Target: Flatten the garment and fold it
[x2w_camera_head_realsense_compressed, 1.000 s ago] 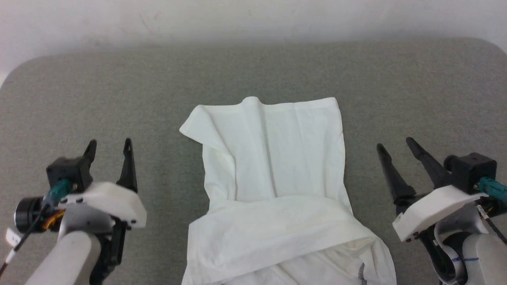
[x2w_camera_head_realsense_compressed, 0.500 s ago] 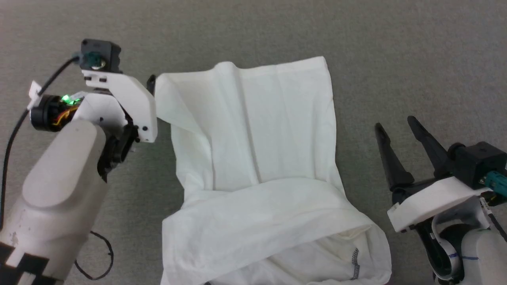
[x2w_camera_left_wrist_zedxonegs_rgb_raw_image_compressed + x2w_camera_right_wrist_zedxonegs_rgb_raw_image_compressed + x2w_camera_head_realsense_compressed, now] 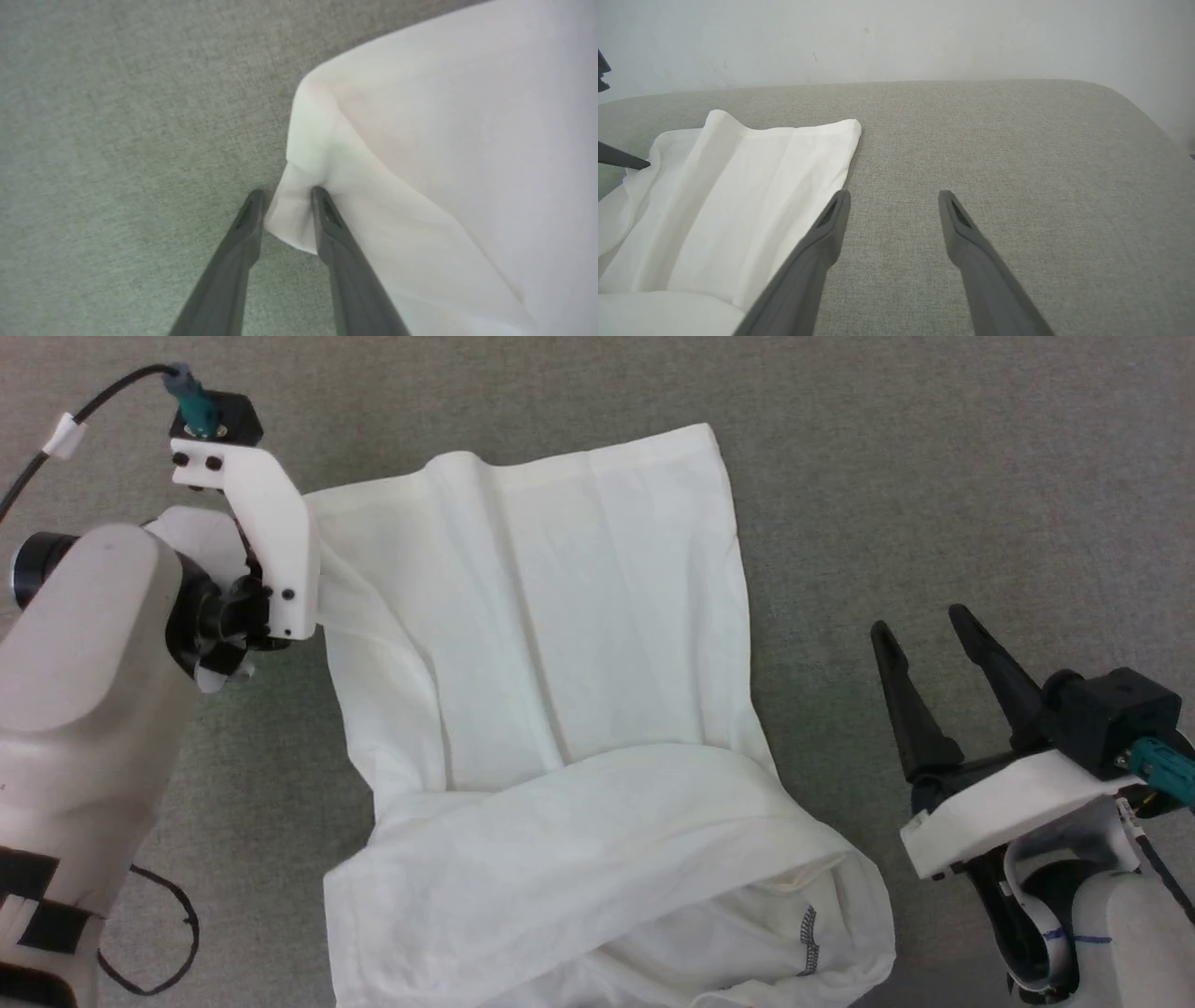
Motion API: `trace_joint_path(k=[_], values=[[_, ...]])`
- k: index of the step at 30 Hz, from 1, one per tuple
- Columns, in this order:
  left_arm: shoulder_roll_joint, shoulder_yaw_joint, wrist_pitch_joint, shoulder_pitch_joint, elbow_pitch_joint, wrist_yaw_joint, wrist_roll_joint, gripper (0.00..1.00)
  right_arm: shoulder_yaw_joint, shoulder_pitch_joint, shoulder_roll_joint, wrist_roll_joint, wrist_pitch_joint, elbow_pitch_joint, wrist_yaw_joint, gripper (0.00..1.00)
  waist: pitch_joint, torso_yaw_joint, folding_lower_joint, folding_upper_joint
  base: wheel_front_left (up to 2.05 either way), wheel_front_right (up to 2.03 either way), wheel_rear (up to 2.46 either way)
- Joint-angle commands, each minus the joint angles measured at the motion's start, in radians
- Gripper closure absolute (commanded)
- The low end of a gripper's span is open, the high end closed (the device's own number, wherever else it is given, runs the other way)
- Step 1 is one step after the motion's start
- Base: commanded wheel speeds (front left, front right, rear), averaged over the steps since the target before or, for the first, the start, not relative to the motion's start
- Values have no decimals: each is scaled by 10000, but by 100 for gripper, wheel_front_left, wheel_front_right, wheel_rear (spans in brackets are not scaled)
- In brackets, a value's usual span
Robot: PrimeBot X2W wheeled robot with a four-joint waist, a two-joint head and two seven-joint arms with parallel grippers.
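Left gripper (image 3: 287,193) now closing on garment (image 3: 560,663), white, creased

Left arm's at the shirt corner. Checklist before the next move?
1. Cloth inside left gripper: ok, a corner fold of the thin white long-sleeved garment sits between its fingers.
2. Left grip clamped: not yet.
3. State of right gripper: ok, open, off the cloth, over the grey fabric surface.
4. Garment flat: not ok, near part doubled over and bunched.
5. Far right corner lying flat: ok.
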Motion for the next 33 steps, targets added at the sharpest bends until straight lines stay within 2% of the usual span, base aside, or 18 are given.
trace_joint_path(k=[1,4,9,13,17,23,30,33], values=[[-214,-485,835,1342,533,-91,-333,100,3,-178,41,-35,-51,44,-9,0,23,-37,3,-1,0,0,0],[-215,-445,734,1528,133,29,-389,100,-40,-290,51,17,2,175,-9,0,-64,15,3,-1,0,0,0],[-45,-216,-1016,1718,-525,501,139,100,-131,-854,-90,377,319,826,-9,0,-396,181,3,-1,0,0,0],[153,-25,-2522,1750,-1195,775,623,100,-220,-1896,-638,1084,874,2105,-9,0,-556,458,3,-1,0,0,0],[317,92,-3547,1552,-1931,763,956,100,-62,-3382,-1257,2025,1611,3804,-9,0,-500,826,3,-1,0,0,0],[349,242,-3914,1223,-2912,640,922,100,1224,-5814,-2053,3292,3122,6105,-9,0,-117,1331,3,-1,0,0,0],[315,247,-3915,857,-3821,636,959,100,2973,-8231,-2388,4722,5300,7871,-9,0,570,1809,3,-1,0,0,0],[295,239,-3893,726,-4095,644,970,100,3298,-9030,-2453,5126,5642,8513,-9,0,867,1963,3,-1,0,0,0]])
